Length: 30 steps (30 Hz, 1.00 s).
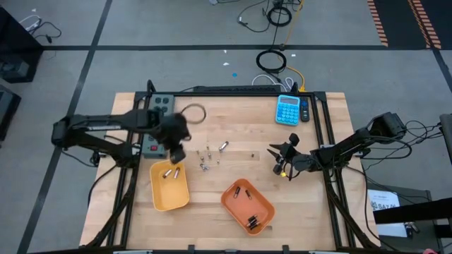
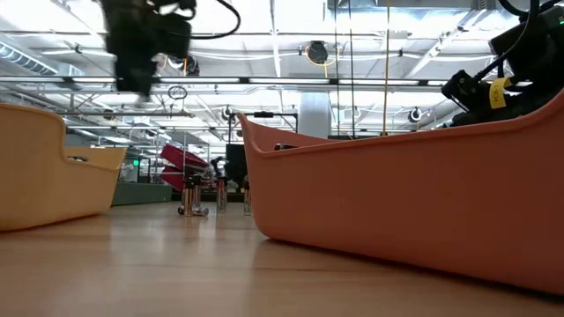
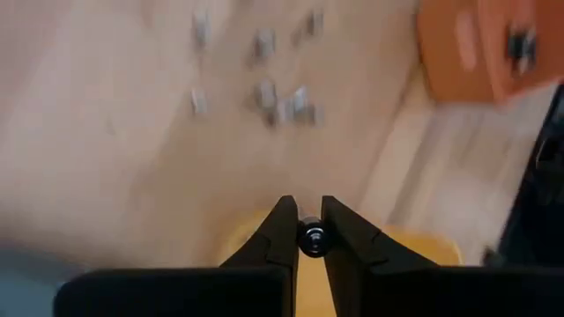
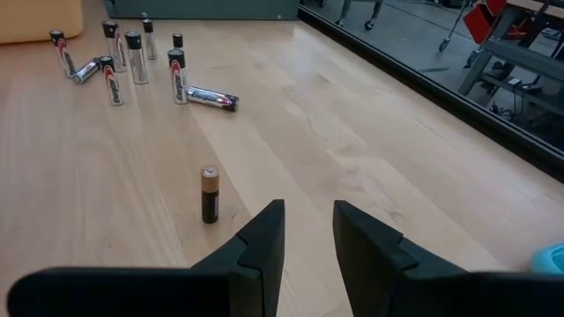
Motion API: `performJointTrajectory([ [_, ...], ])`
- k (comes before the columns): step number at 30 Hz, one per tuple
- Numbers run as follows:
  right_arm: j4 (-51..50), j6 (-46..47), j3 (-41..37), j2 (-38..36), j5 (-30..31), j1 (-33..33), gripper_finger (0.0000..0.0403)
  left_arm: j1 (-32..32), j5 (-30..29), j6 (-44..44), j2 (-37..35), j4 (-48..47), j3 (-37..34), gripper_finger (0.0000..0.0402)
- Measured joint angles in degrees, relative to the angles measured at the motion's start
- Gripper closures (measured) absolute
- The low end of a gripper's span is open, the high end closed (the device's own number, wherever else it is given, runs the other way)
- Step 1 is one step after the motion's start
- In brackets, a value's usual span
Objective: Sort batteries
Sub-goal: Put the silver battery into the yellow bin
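Several loose batteries (image 1: 209,156) stand and lie on the wooden table's middle, also seen in the right wrist view as batteries (image 4: 123,62). A yellow tray (image 1: 173,197) holds two batteries (image 1: 168,173). An orange tray (image 1: 236,204) holds a few batteries (image 1: 252,221). My left gripper (image 1: 176,152) hangs above the yellow tray's far end, shut on one battery (image 3: 310,236). My right gripper (image 4: 308,220) stands open at the table's right, low over the wood, with a lone upright battery (image 4: 210,194) just ahead of it. My left gripper pinches a small battery (image 3: 310,238) between its two fingers (image 3: 280,231), close to their free ends. The battery shows end-on, so its length runs along the fingers. The fingers slant downward from above. The battery is lifted clear, over the yellow tray's rim (image 3: 421,248).
A blue calculator (image 1: 288,109) lies at the far right of the table and a grey power strip (image 1: 161,104) at the far left, with a cable ring (image 1: 194,113) beside it. Bare wood lies between the two trays and along the near edge.
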Motion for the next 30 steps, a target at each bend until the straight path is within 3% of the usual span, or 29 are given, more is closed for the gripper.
performJointTrajectory([
  [6,0.89,0.02,0.0,0.0,-0.22,0.02,0.0313,-13.02,-2.2,-11.27,0.52,-0.56,-0.04,0.0367],
  [11,2.49,-0.66,0.0,0.0,-1.68,0.04,0.0313,-18.08,-2.66,-16.51,3.45,-0.27,-0.04,0.0367],
  [17,2.67,-0.66,0.02,0.0,-2.86,0.04,0.0313,-20.18,-2.7,-18.28,6.53,-0.86,-0.07,0.0361],
  [22,2.73,-0.66,0.02,0.0,-3.13,0.07,0.0313,-20.18,-6.33,-18.18,11.1,-2.46,-0.23,0.0359],
  [30,2.58,-0.86,0.02,0.0,-3.13,0.06,0.0313,-20.17,-3.47,-16.92,16.88,-0.52,-6.79,0.0358],
])
